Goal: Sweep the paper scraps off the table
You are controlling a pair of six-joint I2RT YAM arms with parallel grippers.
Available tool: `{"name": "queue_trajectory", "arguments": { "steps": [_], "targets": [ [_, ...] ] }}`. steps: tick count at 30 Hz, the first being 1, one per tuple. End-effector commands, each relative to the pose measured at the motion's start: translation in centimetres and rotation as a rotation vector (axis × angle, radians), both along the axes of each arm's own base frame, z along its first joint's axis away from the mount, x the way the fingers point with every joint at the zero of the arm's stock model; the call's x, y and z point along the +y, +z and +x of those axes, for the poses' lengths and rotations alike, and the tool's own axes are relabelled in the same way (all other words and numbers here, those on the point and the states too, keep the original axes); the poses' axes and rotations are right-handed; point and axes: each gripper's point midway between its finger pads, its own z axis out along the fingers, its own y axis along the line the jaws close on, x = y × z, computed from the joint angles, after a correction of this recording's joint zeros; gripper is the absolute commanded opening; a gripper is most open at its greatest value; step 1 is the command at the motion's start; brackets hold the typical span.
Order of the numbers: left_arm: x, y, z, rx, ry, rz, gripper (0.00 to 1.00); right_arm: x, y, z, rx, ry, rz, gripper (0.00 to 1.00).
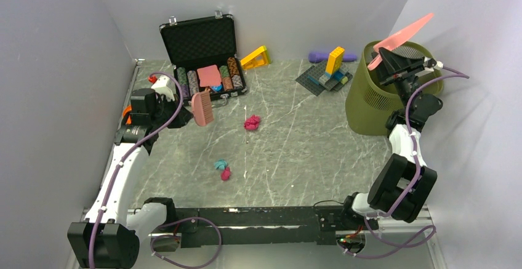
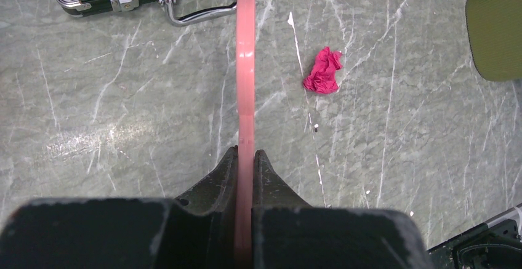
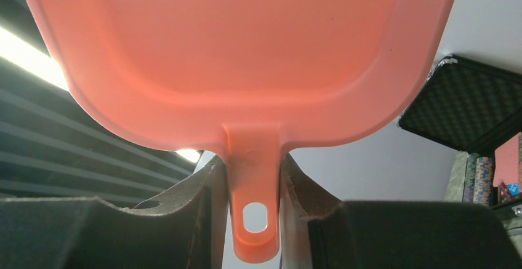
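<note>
My left gripper is shut on a pink brush, held above the grey marble table near the poker chip case; the brush handle runs straight ahead of the gripper in the left wrist view. A magenta paper scrap lies right of the brush and also shows in the left wrist view. A teal scrap and a magenta scrap lie nearer the table's front. My right gripper is shut on a pink dustpan, tilted up over the olive bin; its handle sits between the jaws of the gripper.
An open black case of poker chips stands at the back left. A yellow wedge, a purple object and a building-block model sit along the back wall. Lavender panels wall the table.
</note>
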Motion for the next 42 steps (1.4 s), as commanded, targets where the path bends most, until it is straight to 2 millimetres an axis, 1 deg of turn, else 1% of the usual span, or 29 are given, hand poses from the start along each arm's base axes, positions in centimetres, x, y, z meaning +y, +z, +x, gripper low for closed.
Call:
{"name": "queue_trajectory", "arguments": {
  "steps": [1,22,30,36,38,39,42],
  "targets": [
    [-0.3,1.1,0.5,-0.055,-0.022,0.001,0.00,0.4,1.4,-1.0,-0.074,-0.012,-0.041,0.00],
    [-0.4,1.1,0.6,-0.054,-0.028,-0.002,0.00,0.8,1.5,-0.6,-0.044,-0.052,-0.149,0.00],
    [-0.3,1.2,0.6,-0.057,-0.026,-0.002,0.00,1.0,1.9,-0.6,-0.042,-0.072,-0.204,0.00],
    [-0.4,1.1,0.5,-0.057,-0.030,-0.004,0.00,1.6,2.2,-0.5,-0.025,-0.108,-0.310,0.00],
    [-0.5,1.2,0.5,-0.059,-0.032,-0.005,0.00,1.8,2.4,-0.4,-0.014,-0.129,-0.368,0.00],
    [-0.5,1.2,0.5,-0.059,-0.033,-0.005,0.00,2.0,2.9,-0.4,-0.016,-0.143,-0.404,0.00],
    [-0.5,1.2,0.5,-0.061,-0.033,-0.006,0.00,2.5,2.9,-0.1,0.032,-0.173,-0.494,0.00]
  ]
}}
